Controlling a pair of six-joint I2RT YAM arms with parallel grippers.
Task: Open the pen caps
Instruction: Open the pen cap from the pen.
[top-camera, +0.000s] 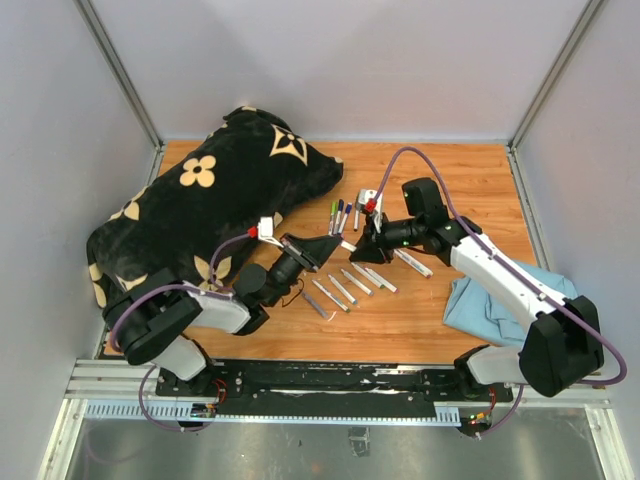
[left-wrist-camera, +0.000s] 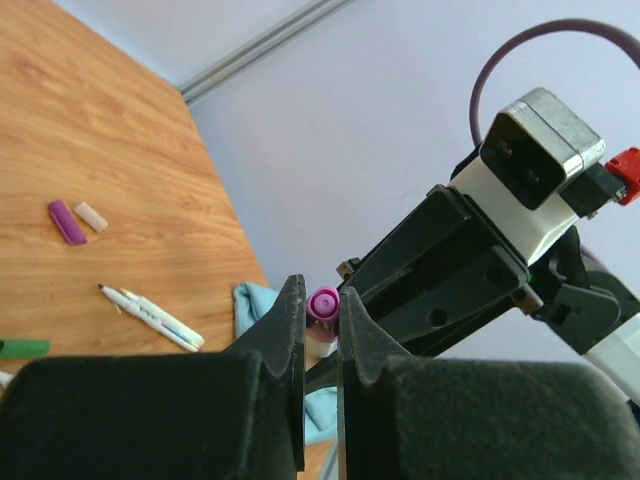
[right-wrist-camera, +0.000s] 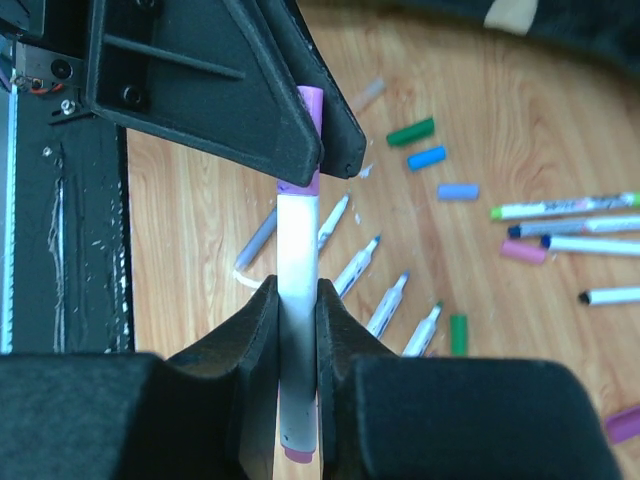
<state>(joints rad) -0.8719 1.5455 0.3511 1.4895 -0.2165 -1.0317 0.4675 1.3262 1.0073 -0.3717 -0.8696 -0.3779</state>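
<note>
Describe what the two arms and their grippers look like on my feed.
Both arms match: the left arm and right arm have white shells with black joints, and a purple cable runs along each. The left gripper and right gripper have black, wedge-shaped fingers. A white and silver camera block with a small red part sits on the right wrist.

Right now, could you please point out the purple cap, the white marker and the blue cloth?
purple cap (left-wrist-camera: 323, 303), left wrist view, its round end.
white marker (right-wrist-camera: 297, 245), right wrist view, mid-barrel.
blue cloth (top-camera: 478, 310), top view, its middle.
</note>
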